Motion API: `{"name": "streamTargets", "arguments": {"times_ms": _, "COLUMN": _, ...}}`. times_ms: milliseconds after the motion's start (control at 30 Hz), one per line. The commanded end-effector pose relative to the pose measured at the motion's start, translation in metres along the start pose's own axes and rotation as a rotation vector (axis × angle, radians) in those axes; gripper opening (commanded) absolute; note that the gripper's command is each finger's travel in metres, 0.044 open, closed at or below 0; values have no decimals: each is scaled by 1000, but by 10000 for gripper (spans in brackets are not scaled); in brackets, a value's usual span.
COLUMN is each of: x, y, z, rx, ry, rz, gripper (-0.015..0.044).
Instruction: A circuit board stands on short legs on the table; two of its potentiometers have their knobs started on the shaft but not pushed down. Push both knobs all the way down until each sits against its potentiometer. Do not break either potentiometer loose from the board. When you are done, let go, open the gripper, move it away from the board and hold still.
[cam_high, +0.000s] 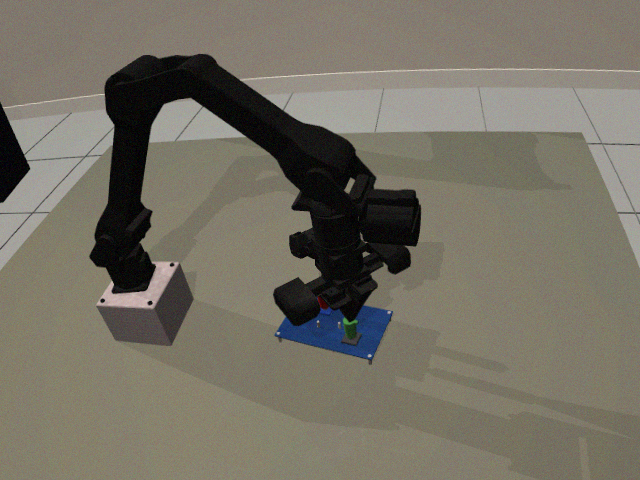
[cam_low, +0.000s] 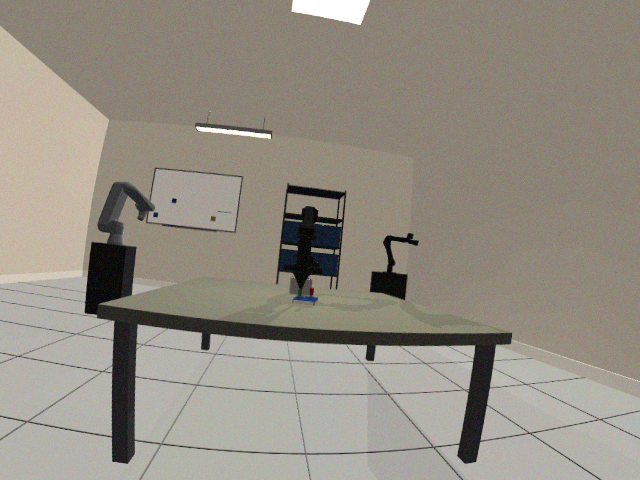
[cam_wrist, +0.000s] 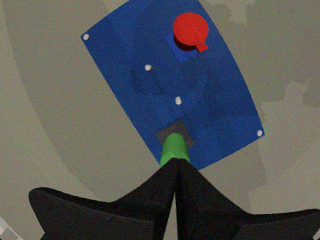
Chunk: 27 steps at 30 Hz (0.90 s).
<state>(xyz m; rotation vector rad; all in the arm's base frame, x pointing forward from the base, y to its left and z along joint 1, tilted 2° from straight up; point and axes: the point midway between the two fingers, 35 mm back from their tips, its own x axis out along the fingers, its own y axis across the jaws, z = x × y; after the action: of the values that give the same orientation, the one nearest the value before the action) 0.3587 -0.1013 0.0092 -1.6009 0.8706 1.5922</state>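
Observation:
A blue circuit board (cam_high: 374, 328) (cam_low: 306, 300) (cam_wrist: 120, 60) stands on short legs on the table. A green knob (cam_high: 351, 328) (cam_wrist: 175, 148) stands upright on its grey potentiometer (cam_high: 352, 341) (cam_wrist: 166, 135) near the board's front edge. A red knob (cam_wrist: 191, 30) (cam_high: 324, 302) (cam_low: 312, 291) sits on its potentiometer toward the far side, mostly hidden behind the arm in the top view. My gripper (cam_high: 351, 314) (cam_wrist: 178, 164) is shut, fingers together, with the tips right on top of the green knob. It holds nothing.
Two small bare metal posts (cam_high: 318, 325) (cam_wrist: 178, 100) stick up from the middle of the board. The arm's pale base block (cam_high: 147, 310) stands to the left of the board. The outer end of one gripper finger hangs over the board's left corner.

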Motion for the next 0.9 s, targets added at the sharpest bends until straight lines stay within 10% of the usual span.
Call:
{"name": "streamTargets", "arguments": {"times_ms": 0, "x": -6, "y": 1, "z": 0, "rx": 0, "ry": 0, "rz": 6, "gripper": 0}}
{"name": "streamTargets", "arguments": {"times_ms": 300, "x": -18, "y": 1, "z": 0, "rx": 0, "ry": 0, "rz": 6, "gripper": 0}}
{"name": "streamTargets", "arguments": {"times_ms": 867, "x": -41, "y": 54, "z": 77, "rx": 1, "ry": -9, "rz": 10, "gripper": 440}}
